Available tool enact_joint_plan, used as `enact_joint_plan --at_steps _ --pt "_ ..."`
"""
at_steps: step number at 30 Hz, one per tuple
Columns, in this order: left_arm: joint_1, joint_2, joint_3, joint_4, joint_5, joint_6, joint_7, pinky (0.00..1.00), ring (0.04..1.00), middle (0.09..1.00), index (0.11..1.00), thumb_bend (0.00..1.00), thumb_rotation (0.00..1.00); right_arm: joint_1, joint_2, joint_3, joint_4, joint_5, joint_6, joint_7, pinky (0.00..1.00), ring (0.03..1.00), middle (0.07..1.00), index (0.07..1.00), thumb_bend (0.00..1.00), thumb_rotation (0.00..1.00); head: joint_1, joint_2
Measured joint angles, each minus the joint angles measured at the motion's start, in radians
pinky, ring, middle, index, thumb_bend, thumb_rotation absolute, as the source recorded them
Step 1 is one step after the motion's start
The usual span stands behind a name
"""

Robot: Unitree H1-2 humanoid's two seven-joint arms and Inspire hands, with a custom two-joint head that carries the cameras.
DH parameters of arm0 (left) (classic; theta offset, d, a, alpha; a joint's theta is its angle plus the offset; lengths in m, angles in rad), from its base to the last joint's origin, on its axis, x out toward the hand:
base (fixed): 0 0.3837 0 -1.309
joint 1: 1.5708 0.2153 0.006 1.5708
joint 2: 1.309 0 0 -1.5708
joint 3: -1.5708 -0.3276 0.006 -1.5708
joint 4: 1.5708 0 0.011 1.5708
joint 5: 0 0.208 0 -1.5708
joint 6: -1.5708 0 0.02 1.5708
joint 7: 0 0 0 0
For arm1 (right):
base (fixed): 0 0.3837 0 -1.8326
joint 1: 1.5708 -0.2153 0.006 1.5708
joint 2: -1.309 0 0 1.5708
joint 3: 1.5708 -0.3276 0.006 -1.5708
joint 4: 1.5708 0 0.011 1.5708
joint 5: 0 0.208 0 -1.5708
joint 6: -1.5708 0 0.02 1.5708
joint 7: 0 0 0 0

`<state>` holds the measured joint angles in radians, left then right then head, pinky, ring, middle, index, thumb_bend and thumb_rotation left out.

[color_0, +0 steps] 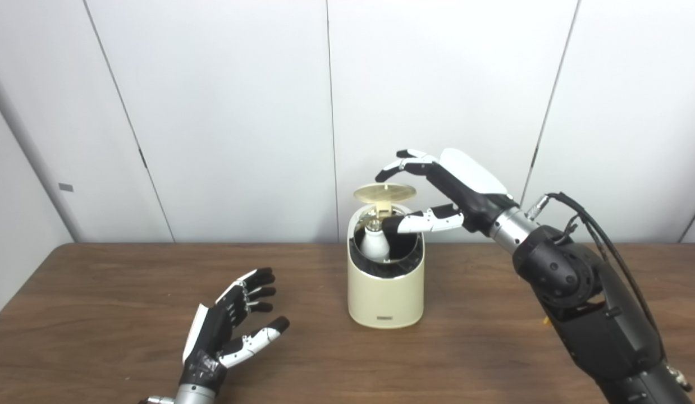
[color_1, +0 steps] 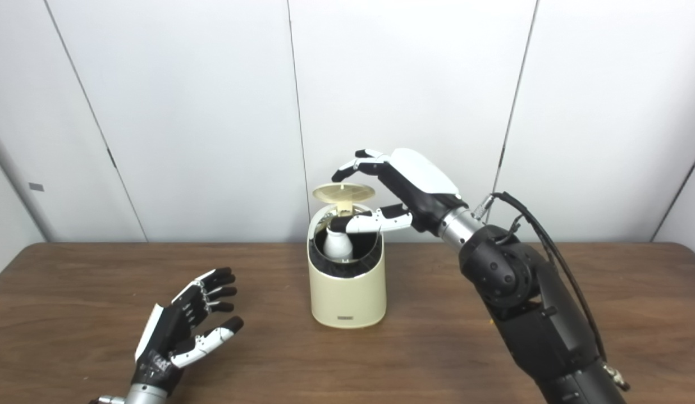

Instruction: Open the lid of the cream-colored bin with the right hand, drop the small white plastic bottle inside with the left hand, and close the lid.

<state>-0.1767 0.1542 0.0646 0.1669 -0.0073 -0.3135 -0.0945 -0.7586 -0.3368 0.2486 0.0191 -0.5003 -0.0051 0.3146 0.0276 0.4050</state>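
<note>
The cream-colored bin [color_0: 385, 292] stands mid-table with its round lid [color_0: 384, 192] tipped up at the back. The small white plastic bottle [color_0: 374, 241] rests inside the bin's dark opening, neck up. My right hand [color_0: 448, 185] hovers over the bin, fingers spread: the upper fingers reach just above the raised lid and the thumb stretches across the opening. I cannot tell whether the fingers touch the lid. My left hand [color_0: 229, 325] lies low over the table to the bin's left, palm facing the bin, open and holding nothing.
The brown wooden table [color_0: 493, 359] runs the full width of the view. White wall panels [color_0: 213, 112] stand right behind the bin. My right forearm and its cables [color_0: 583, 269] cross the table's right side.
</note>
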Motion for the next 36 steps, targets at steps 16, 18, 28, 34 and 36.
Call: enact_joint_plan --at_steps 16,18,28,34,36 --pt "0.0 -0.011 -0.005 -0.007 0.006 0.026 0.005 0.67 0.766 0.813 0.821 0.76 0.29 0.037 -0.027 0.003 -0.087 0.005 0.03 0.092 0.73 0.856 0.752 0.715 0.59 0.71 0.009 0.02" --pt "0.0 -0.011 -0.005 -0.008 0.006 0.026 0.006 0.67 0.765 0.812 0.822 0.76 0.29 0.041 -0.028 0.004 -0.087 0.005 0.03 0.093 0.74 0.857 0.752 0.717 0.58 0.7 0.009 0.02" --pt "0.005 -0.013 -0.007 -0.016 0.014 0.029 0.013 0.67 0.767 0.814 0.826 0.76 0.29 0.086 -0.036 0.01 -0.086 -0.005 0.029 0.108 0.74 0.87 0.764 0.732 0.6 0.72 0.009 0.032" --pt "0.009 -0.013 -0.011 -0.021 0.014 0.033 0.013 0.67 0.763 0.814 0.824 0.77 0.3 0.088 -0.036 0.015 -0.083 -0.017 0.018 0.108 0.72 0.866 0.752 0.725 0.6 0.7 0.012 0.044" --pt "0.013 -0.013 -0.012 -0.027 0.015 0.039 0.013 0.67 0.766 0.814 0.823 0.77 0.3 0.09 -0.036 0.015 -0.083 -0.02 0.011 0.108 0.72 0.866 0.753 0.724 0.6 0.7 0.012 0.044"
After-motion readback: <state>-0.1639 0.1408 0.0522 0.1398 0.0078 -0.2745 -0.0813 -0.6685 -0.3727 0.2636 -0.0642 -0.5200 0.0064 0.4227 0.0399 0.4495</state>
